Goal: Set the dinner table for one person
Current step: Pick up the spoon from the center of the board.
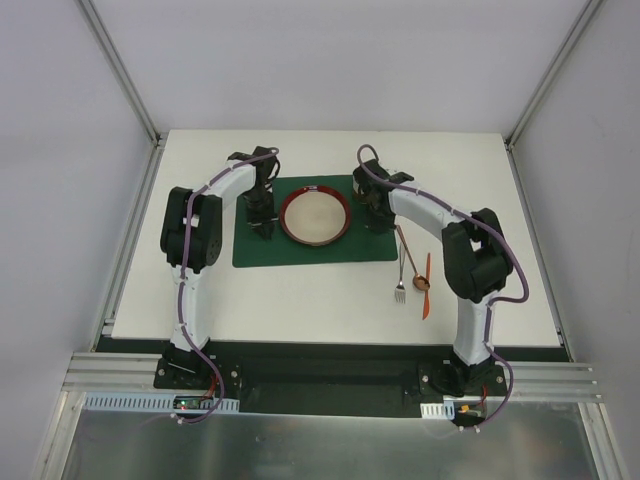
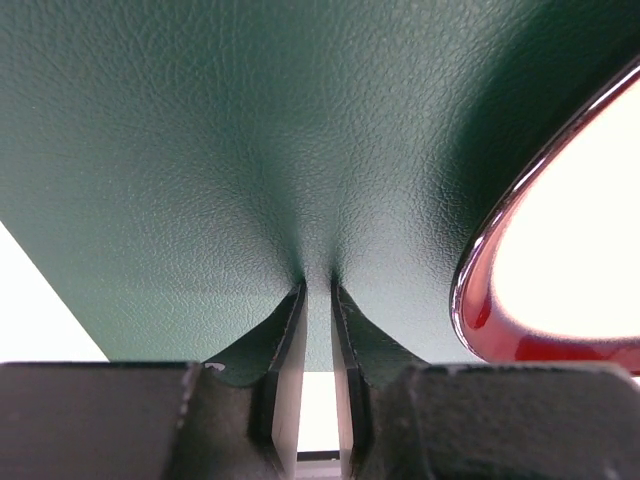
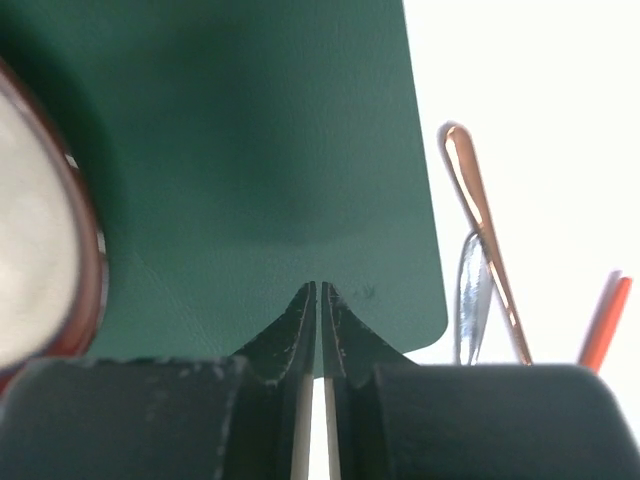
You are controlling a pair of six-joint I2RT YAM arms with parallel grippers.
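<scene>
L claw (image 2: pixel 318 287) part open over placemat (image 2: pixel 200 150) | R claw (image 3: pixel 319 288) nrly closed above it

In the right wrist view the right gripper (image 3: pixel 320 288) hides the lower ends of the fork (image 3: pixel 472 290), the copper spoon (image 3: pixel 480 220) and an orange utensil (image 3: pixel 605 320), whose kind is too small to tell even from above. The plate (image 3: pixel 40 230) is blurred and cut off at the left edge there. In the left wrist view it runs off the right edge, and the mat (image 2: pixel 250 130) off the top.
</scene>
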